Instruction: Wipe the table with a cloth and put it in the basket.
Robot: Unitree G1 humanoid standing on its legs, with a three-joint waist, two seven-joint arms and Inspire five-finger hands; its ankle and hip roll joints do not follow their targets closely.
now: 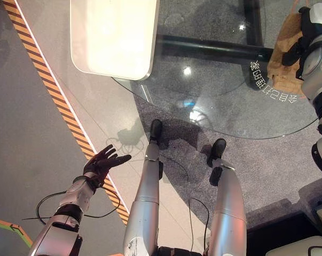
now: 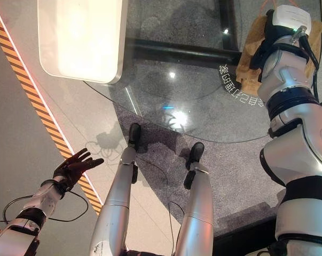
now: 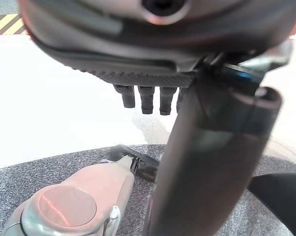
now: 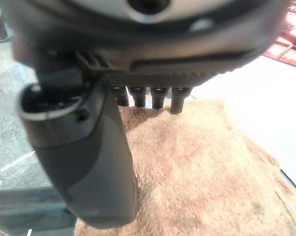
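My right hand rests flat, fingers straight, on the tan fleecy cloth; my left hand hangs open beside the round glass table.

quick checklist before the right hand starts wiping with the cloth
1. Cloth on table: ok. The tan cloth lies flat on the glass table.
2. Right hand on cloth: ok. The right hand has straight fingers resting on the cloth.
3. Cloth gripped: not ok. The fingers are not curled round it.
4. Left hand out of the way: ok. The left hand hangs open over the floor, away from the table.
5. Wipe path: not ok. A white tray overhangs the far left part of the table.
6. Basket location: cannot tell.
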